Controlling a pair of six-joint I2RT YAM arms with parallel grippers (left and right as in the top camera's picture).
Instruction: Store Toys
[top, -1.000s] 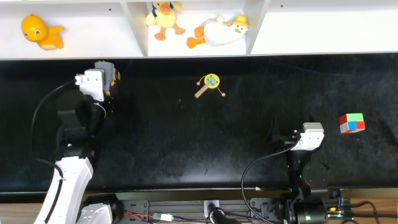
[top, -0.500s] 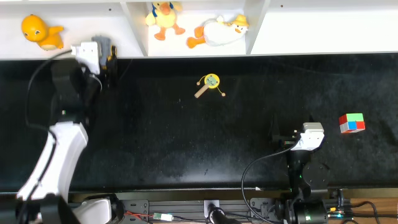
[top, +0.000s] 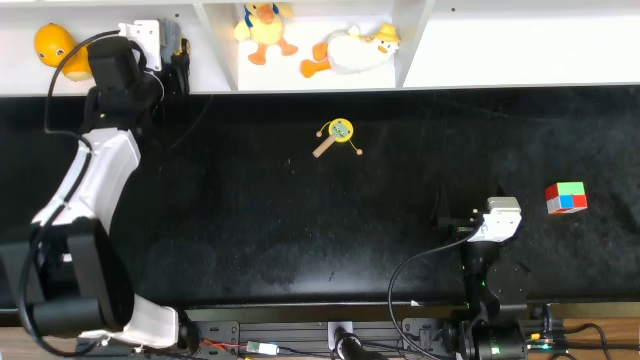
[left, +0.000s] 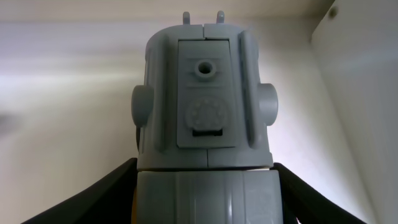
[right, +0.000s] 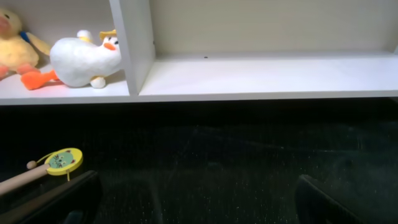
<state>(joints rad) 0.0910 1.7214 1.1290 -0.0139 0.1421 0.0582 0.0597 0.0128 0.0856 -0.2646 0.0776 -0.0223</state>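
Top view, left arm: the left gripper (top: 168, 55) is at the mouth of the left compartment of the white shelf (top: 520, 60), carrying the grey toy truck (top: 173, 38).
Top view, compartment: an orange duck (top: 52, 44) sits at its far side, apart from the truck. The approach near the divider appears chosen to avoid it.
Top view, stored: a yellow plush duck (top: 265, 25) and a white plush duck (top: 350, 50) lie in the middle compartment.
Top view, outstanding: a rattle (top: 337, 134) and a coloured cube (top: 565, 197) lie on the black table (top: 250, 220), well apart.
Top view, right arm: the right gripper (top: 495, 208) is near its base, clear of the left arm's work.
Left wrist view: the fingers (left: 118, 186) clamp the truck's lower body from both sides, and the truck is held clear of the shelf's back wall. Whether it rests on the floor cannot be told.
Right wrist view: the fingers (right: 56, 199) are spread wide and hold nothing. They face the bare right compartment, with the rattle near.
Assessment: release looks like the step in hand, and two toys remain.
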